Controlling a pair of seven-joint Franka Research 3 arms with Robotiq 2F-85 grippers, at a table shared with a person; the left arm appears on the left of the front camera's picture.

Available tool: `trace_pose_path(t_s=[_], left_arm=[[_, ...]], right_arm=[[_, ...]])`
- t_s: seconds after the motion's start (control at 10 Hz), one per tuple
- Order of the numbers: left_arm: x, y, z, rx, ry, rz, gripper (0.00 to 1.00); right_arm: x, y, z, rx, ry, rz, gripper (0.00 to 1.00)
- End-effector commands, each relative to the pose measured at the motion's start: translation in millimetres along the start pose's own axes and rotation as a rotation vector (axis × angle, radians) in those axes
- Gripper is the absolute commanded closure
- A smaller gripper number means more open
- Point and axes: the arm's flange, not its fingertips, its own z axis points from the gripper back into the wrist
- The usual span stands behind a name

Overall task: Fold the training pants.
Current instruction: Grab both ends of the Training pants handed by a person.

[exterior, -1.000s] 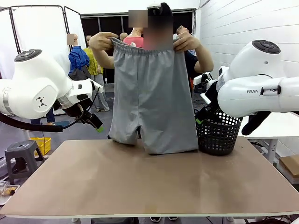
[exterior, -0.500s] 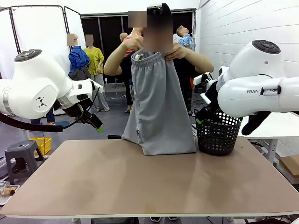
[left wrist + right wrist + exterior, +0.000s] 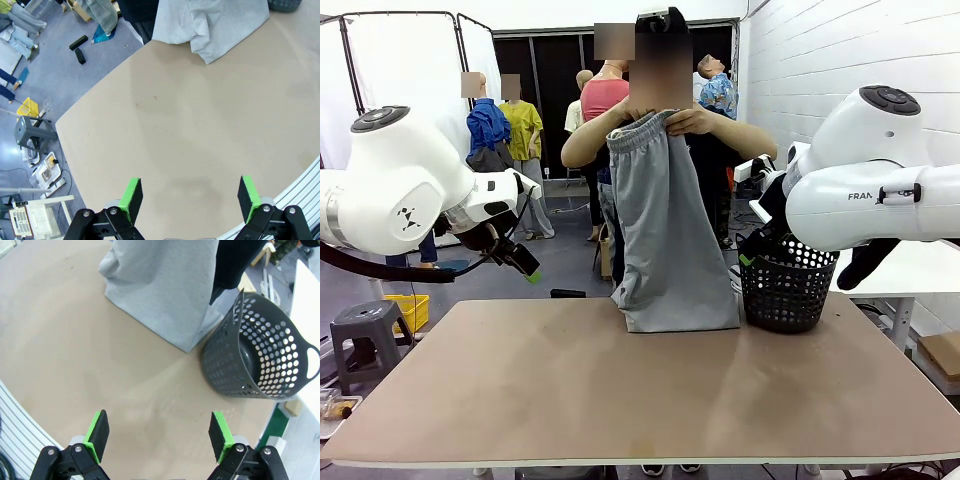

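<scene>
Two hands (image 3: 692, 121) of person hold training pants (image 3: 670, 230) up by waistband at 12 o'clock of bench (image 3: 620, 400), hems resting on it, basket (image 3: 785, 290) just beside at 3. Soft, light, floppy jersey, prob. sags. Best hold: waistband or hem corners. Left fingers (image 3: 131, 197) & right fingers (image 3: 97, 434) spread wide, empty, above bench.

the right gripper (image 3: 159, 437) hangs above the bare brown table (image 3: 100, 370), its jaws spread wide with nothing between the green pads (image 3: 99, 432). the grey training pants (image 3: 160, 290) hang down in front of a person's dark clothing (image 3: 235, 265), their leg ends resting on the table near its far edge. just beside them, toward the table's corner, stands a dark perforated basket (image 3: 260, 360); whether cloth and basket touch is unclear
</scene>
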Motion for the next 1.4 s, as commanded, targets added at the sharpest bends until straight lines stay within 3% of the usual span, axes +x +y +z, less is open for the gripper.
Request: trace_pose_path(t_s=[0.0, 1.3], left_arm=[[0.6, 0.8, -1.3, -0.002, 0.001, -0.010, 0.00], [0.6, 0.8, -1.3, -0.002, 0.001, -0.010, 0.00]], right_arm=[[-0.2, -0.3, -0.8, 0.003, 0.001, -0.001, 0.00], [-0.2, -0.3, -0.8, 0.003, 0.001, -0.001, 0.00]])
